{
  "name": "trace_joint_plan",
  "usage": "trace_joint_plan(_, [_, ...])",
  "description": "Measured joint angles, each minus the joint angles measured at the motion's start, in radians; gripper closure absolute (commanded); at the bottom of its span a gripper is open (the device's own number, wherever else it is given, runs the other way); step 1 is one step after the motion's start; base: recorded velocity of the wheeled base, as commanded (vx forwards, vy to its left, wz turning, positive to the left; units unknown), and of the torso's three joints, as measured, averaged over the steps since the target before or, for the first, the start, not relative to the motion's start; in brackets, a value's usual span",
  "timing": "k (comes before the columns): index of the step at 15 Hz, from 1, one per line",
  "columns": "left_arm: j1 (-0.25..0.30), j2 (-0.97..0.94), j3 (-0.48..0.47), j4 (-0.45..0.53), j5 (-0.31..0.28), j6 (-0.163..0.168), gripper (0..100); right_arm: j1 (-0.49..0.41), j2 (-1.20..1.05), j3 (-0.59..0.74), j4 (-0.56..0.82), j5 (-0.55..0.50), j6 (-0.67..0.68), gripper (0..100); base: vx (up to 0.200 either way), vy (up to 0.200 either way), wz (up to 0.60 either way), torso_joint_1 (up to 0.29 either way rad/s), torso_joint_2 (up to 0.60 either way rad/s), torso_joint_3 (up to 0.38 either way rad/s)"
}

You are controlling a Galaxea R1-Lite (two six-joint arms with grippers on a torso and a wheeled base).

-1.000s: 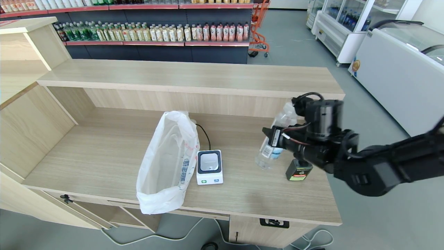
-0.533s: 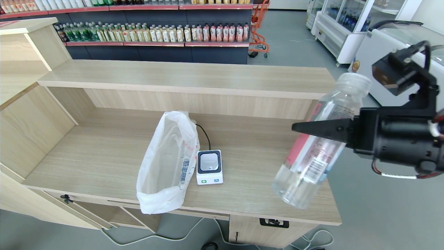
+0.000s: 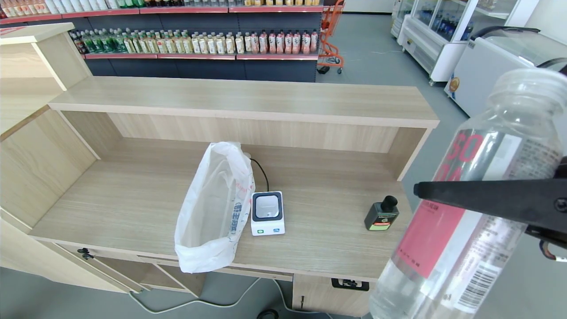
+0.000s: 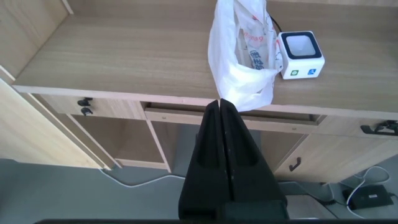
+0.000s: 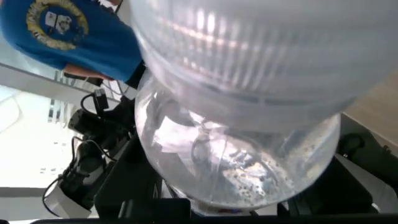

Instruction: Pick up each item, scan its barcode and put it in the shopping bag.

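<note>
Plastic bottle (image 3: pixel 487 150): clear, with a pink label and tilted neck-up. It is held high off the desk (image 3: pixel 133 190) at your right, close to the head camera. The barcode panel sits low on the side facing the camera.
Right pincer (image 3: pixel 432 192): clamped across the bottle's middle, with one dark finger crossing the label. Gripping at mid-body leaves the barcode uncovered.
Scanner (image 3: pixel 267 212): white box on the desk, window up, well apart from the bottle. You would likely need to bring the barcode down to face that window.
Shopping bag (image 3: pixel 215 208): white, standing open just beside the scanner, so the drop after the scan is short.
Dark bottle (image 3: pixel 382 215): small and upright on the desk's right part, waiting its turn.
Left pincer (image 4: pixel 221 104): fingers pressed together on nothing. It hangs before the desk's front edge, out of the way.
Change: a second ago the bottle was low over the desk, with the right arm hiding only the top of the dark bottle. It has since risen and come toward the camera. Bag and scanner are unmoved.
</note>
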Motion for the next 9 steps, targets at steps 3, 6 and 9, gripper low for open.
trace_joint_plan(3, [0.0, 0.0, 0.0, 0.0, 0.0, 0.0, 100, 0.027, 0.007, 0.004, 0.002, -0.003, -0.004, 100, 0.0, 0.0, 0.0, 0.0, 0.0, 0.0])
trace_joint_plan(6, [0.0, 0.0, 0.0, 0.0, 0.0, 0.0, 100, 0.035, 0.025, -0.021, 0.002, -0.042, -0.005, 100, 0.0, 0.0, 0.0, 0.0, 0.0, 0.0])
trace_joint_plan(9, [0.0, 0.0, 0.0, 0.0, 0.0, 0.0, 100, 0.074, 0.041, -0.068, 0.022, -0.116, -0.004, 100, 0.0, 0.0, 0.0, 0.0, 0.0, 0.0])
